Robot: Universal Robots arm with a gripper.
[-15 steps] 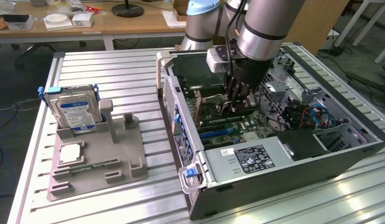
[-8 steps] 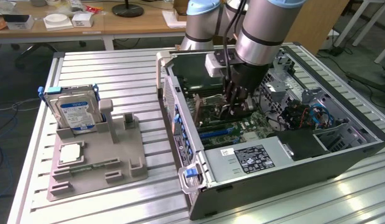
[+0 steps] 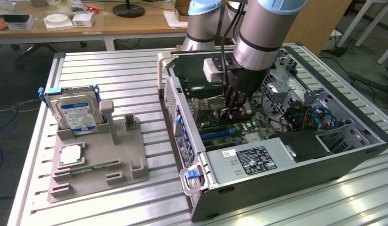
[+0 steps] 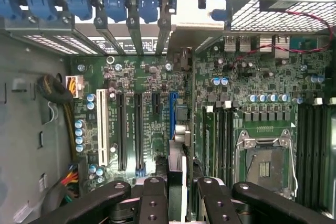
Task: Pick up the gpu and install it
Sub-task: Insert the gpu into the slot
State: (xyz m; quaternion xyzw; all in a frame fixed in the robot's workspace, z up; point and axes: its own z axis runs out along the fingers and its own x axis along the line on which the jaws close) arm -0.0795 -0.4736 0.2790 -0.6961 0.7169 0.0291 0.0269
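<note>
Install step in hand: your fingers [image 4: 153,202] clamp the gpu [image 4: 177,171] edge-on, in line with the blue slot [image 4: 173,109]. Seating it calls for keeping the card square to that slot.

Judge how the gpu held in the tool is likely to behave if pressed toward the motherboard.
The gpu is a thin card seen edge-on in the tool, so it is probably light and fairly stiff, but it could flex or twist if pushed off-line. Gripped along one edge only, it may pivot.

Exterior view: high, looking down, open grey metal case [image 3: 294,176] at three o'clock — wrist view close over their shared green motherboard [image 4: 152,85].
</note>
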